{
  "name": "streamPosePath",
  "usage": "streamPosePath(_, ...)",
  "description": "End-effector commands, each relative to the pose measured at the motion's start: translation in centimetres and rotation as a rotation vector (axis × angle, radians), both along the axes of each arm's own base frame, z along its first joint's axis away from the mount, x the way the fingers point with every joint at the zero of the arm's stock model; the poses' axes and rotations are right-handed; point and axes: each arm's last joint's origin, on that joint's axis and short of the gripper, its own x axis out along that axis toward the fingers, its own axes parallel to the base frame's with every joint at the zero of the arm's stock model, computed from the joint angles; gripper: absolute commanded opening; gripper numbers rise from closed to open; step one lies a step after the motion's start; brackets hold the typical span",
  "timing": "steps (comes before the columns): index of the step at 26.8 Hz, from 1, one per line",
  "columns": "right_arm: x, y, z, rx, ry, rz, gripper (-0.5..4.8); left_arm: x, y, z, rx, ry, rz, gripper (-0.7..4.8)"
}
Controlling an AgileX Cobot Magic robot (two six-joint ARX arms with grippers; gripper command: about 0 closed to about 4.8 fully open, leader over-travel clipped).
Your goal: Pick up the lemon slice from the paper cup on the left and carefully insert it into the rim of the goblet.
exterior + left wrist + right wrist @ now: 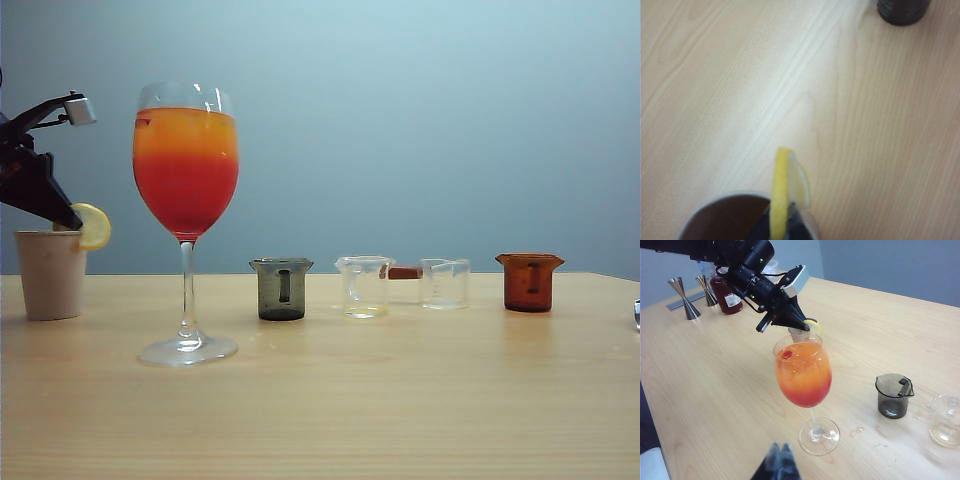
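Observation:
The yellow lemon slice [95,226] stands on edge just above the mouth of the beige paper cup [50,273] at the far left. My left gripper [70,216] is shut on it. In the left wrist view the lemon slice [781,187] shows edge-on between the dark fingertips [796,222], over the paper cup's rim [700,216]. The goblet [186,200], holding an orange-over-red drink, stands right of the cup. My right gripper [781,450] hovers shut over the table in front of the goblet [802,375], and its view takes in the left gripper [801,324] with the lemon slice [815,328].
Right of the goblet stand a dark grey measuring cup [281,289], two clear beakers [364,286] [445,283] and an amber cup [529,282]. Metal jiggers [687,297] and a red bottle [726,295] sit at the far end behind the left arm.

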Motion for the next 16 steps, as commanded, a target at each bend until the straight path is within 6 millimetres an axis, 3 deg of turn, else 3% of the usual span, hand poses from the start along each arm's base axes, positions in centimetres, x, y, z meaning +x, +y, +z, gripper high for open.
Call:
streamPosePath(1,0.0,0.0,0.3,0.016,-0.011,0.002,-0.02,0.1,0.0,0.4,0.000,-0.022,-0.003,-0.05)
streamPosePath(11,0.0,0.0,0.3,0.014,-0.010,0.002,-0.02,0.1,-0.1,0.6,-0.020,-0.031,-0.013,-0.05)
streamPosePath(16,0.1,0.2,0.1,0.005,0.000,0.013,-0.02,0.4,-0.3,1.8,-0.026,-0.041,-0.005,-0.05)
